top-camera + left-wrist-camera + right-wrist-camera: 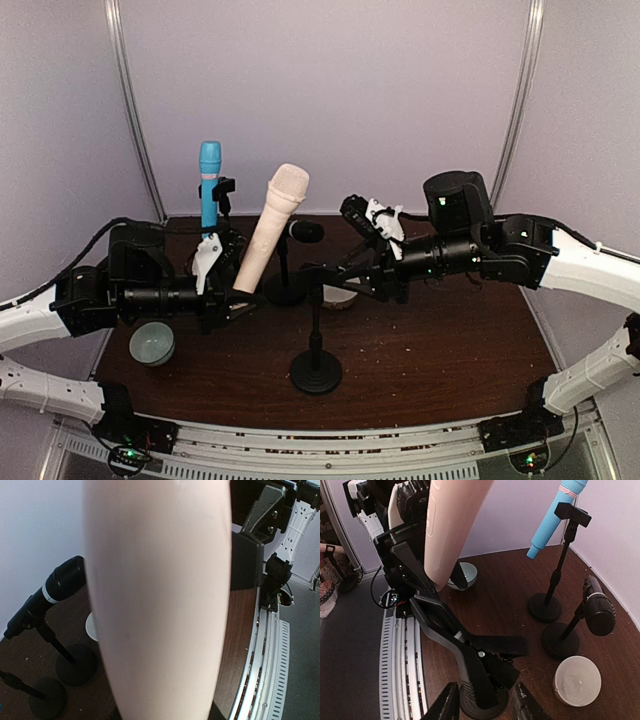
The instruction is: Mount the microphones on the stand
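My left gripper [232, 298] is shut on the lower end of the cream-pink microphone [272, 222], which leans up and to the right; its body [157, 595] fills the left wrist view and hides the fingers. Its bottom tip [439, 577] hangs to the left of the spread jaws of the front stand's black clip [470, 650]. My right gripper [485, 706] is closed around that clip's handles, one finger on each side. The front stand [316, 368] rises from a round base at mid table. The light blue microphone [209, 183] and the black microphone [305, 232] each sit in a stand behind.
A pale green bowl [152, 343] sits at the left of the table, under the left arm. A white bowl [577, 680] lies near the base of the black microphone's stand [560, 640]. The blue microphone's stand [545, 607] is at the back left. A ribbed rail [400, 665] runs along the near table edge.
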`<state>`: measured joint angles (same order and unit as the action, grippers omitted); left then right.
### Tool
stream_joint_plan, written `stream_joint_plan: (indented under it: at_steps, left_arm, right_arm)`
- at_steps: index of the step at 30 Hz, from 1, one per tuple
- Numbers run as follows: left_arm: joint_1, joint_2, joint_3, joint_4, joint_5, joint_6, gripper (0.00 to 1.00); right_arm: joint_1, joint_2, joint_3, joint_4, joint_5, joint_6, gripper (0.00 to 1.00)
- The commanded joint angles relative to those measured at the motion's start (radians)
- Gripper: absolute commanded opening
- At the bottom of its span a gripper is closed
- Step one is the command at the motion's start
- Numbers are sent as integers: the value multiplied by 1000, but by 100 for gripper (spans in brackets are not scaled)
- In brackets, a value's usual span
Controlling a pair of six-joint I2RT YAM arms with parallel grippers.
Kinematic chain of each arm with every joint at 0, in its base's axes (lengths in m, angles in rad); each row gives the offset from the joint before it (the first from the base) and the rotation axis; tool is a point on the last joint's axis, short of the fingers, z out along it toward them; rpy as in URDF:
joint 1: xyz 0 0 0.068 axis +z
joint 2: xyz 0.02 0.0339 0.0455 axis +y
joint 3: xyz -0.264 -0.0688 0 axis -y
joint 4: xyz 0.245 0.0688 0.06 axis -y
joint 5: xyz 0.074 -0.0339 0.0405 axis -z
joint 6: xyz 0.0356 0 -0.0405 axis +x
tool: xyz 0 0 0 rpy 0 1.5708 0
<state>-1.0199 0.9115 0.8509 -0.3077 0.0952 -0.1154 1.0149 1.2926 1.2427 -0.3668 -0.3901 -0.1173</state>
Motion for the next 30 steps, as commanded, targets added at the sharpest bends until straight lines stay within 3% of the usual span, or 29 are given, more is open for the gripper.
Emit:
stream_joint_plan:
  at_steps: [1,25,30]
  left_arm:
    - [7,-8,23,55,16,-12,0]
    - [7,35,51,59,30,6,0]
    - [7,49,65,58,39,11,0]
  right_arm:
    - [0,8,32,16,-77,34,34]
    - [72,-32,61,-51,-155,88,36]
    - [65,-50,63,-111,-62,19,41]
